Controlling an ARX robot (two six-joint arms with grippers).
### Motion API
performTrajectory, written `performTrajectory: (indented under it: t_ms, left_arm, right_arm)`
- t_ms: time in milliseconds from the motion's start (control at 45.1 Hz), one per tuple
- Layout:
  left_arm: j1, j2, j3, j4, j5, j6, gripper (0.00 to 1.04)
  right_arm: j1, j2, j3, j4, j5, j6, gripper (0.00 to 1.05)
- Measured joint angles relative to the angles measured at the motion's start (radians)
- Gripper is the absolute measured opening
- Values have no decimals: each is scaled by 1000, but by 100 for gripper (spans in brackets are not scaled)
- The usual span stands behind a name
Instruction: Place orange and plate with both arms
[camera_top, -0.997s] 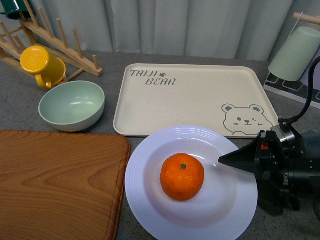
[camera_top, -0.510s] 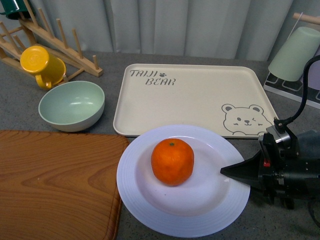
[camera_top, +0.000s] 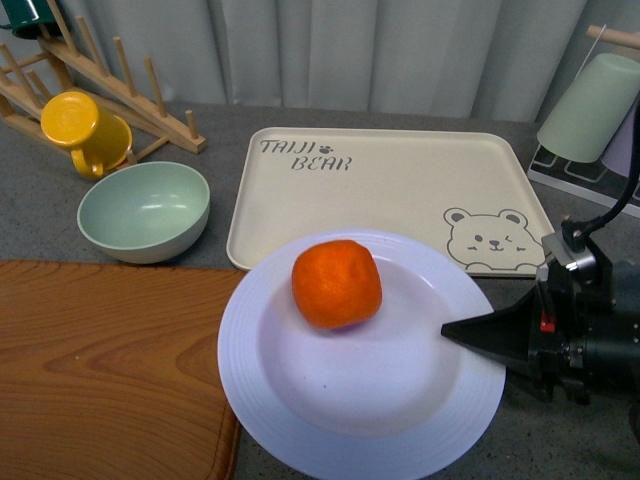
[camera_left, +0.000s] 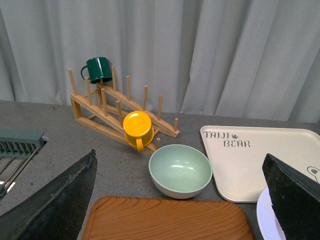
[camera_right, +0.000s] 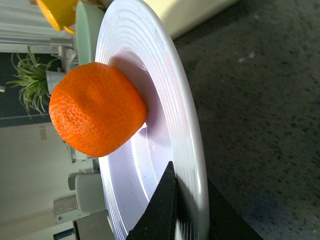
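The wooden board (camera_top: 110, 360) fills the near left of the table, and the beige bear tray (camera_top: 390, 180) lies further back, in the middle. Its flat surface is free, so it gives the widest room to set something down.

The white plate (camera_top: 300, 420) is in front, between these two. From the front its far rim covers the near edge of the tray and its left rim covers the corner of the board. Whether it touches them I cannot tell. I judge the plate to be stiff, rather light, smooth and breakable. The ridged rim is the only good place to take it. The right gripper (camera_top: 452, 330) is closed on this rim at the right side, one finger above and one below. A hold at one side only will let the plate tip easily.

The pale green bowl (camera_top: 143, 210) stands well apart at the left, so it does not disturb.

The orange (camera_top: 336, 283) sits in the plate, toward the far side. It is firm, round and can roll, so the plate must stay level.

The left gripper (camera_left: 178, 156) is spread wide and holds nothing.
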Motion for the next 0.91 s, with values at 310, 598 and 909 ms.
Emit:
performTrajectory:
  t_ms: [310,598,909]
  left_arm:
    - [0,0,0,0,0,0,98]
    - [0,0,0,0,0,0,98]
    - [0,0,0,0,0,0,98]
  right_arm:
    - [-20,-21,84,51,-1,98,3]
    - [-42,77,311,-31,32,131,3]
    - [-33,279,663,-194,86,148,3]
